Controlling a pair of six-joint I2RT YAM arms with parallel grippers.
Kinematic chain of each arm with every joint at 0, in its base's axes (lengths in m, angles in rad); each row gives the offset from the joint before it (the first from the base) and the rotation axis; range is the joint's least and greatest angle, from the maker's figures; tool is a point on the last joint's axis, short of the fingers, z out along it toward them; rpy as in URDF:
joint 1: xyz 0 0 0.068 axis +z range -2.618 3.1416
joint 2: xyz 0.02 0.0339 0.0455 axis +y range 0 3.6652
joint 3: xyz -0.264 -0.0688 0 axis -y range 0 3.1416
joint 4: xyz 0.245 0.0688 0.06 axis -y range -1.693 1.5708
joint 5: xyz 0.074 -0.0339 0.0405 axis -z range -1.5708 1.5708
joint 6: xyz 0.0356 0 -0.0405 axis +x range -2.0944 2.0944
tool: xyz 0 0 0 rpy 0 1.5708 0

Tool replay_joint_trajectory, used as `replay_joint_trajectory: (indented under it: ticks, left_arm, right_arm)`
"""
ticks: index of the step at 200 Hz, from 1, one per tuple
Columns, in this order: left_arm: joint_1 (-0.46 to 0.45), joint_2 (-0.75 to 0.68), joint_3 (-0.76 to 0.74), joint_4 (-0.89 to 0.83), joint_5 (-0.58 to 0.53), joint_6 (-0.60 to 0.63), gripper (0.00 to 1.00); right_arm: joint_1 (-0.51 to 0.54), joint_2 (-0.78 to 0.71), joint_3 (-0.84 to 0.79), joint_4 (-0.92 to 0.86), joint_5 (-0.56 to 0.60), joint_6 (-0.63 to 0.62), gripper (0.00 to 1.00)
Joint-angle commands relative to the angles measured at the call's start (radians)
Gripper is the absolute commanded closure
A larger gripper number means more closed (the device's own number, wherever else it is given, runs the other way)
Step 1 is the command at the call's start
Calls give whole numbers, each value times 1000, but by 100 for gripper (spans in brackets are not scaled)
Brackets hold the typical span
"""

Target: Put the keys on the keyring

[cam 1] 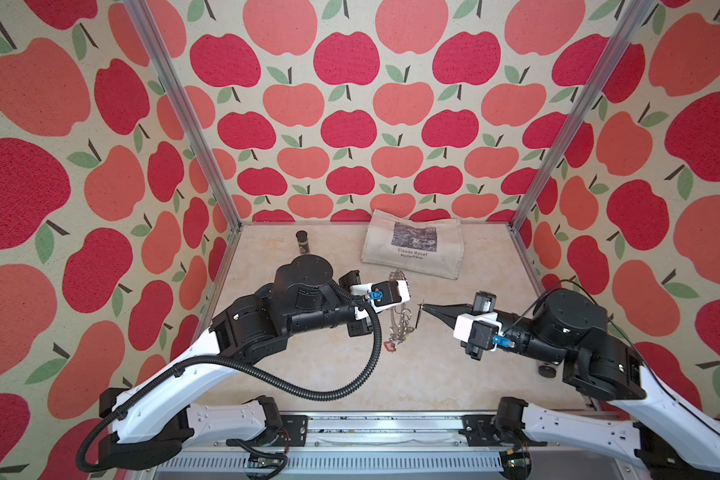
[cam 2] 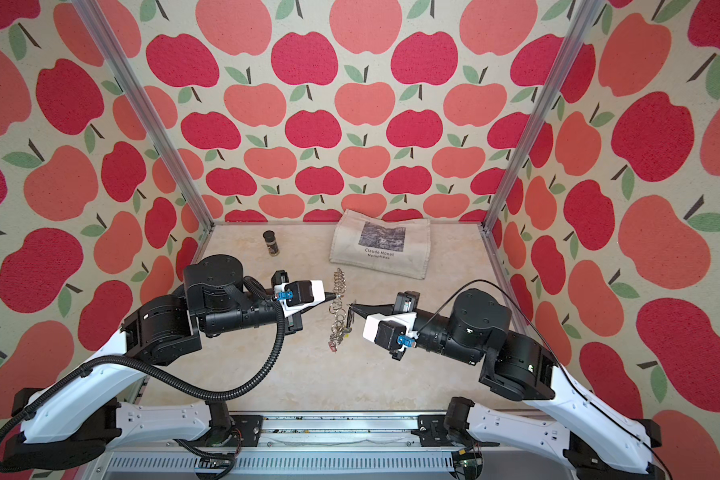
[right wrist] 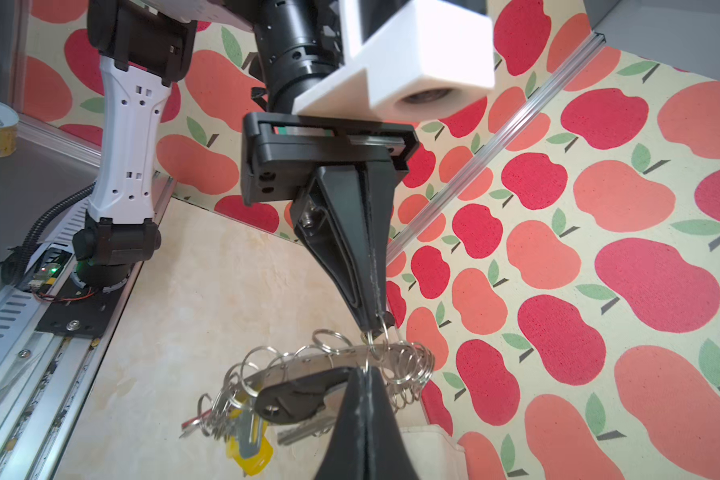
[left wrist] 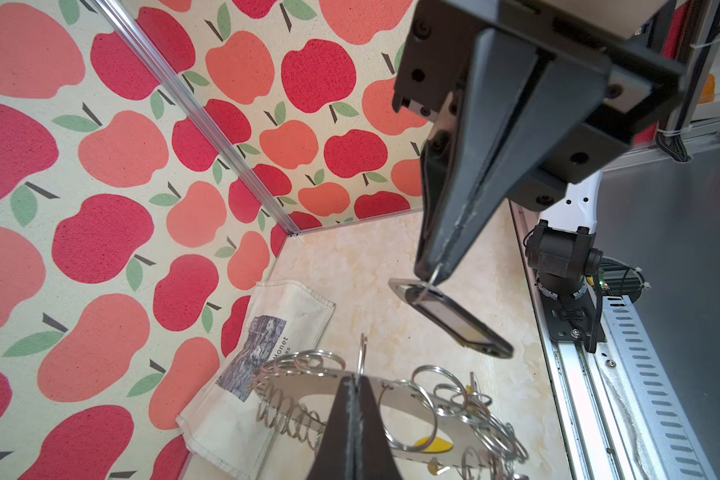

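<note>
Between the 2 arms, mid-table: left gripper [left wrist: 355, 380] clamped on the keyring [left wrist: 300, 384] at its rim; right gripper [right wrist: 364, 374] pinches the keys [right wrist: 296, 399] by 1 end, long axis approx along that rim, just beside it. Right arm's nearer, so prob. it does the threading.

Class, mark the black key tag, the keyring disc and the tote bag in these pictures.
black key tag [left wrist: 454, 320]: left wrist view, middle of its face.
keyring disc [left wrist: 300, 383]: left wrist view, flat grey plate.
tote bag [cam 1: 412, 268]: a top view, cloth below the lettering.
</note>
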Motion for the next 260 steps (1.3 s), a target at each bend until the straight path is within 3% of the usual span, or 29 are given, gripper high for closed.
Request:
replay_joint_trajectory:
  ticks: [1, 77, 260]
  left_arm:
    - [-15, -37, -14, 126, -15, 46, 100]
    - [-67, -49, -97, 202, -108, 112, 100]
    - [-76, -90, -176, 315, -137, 162, 100]
  right_arm:
    - [-37, -9, -38, 71, -31, 84, 100]
    - [-82, -38, -125, 101, -32, 218, 100]
    - [-85, -62, -117, 147, -68, 254, 100]
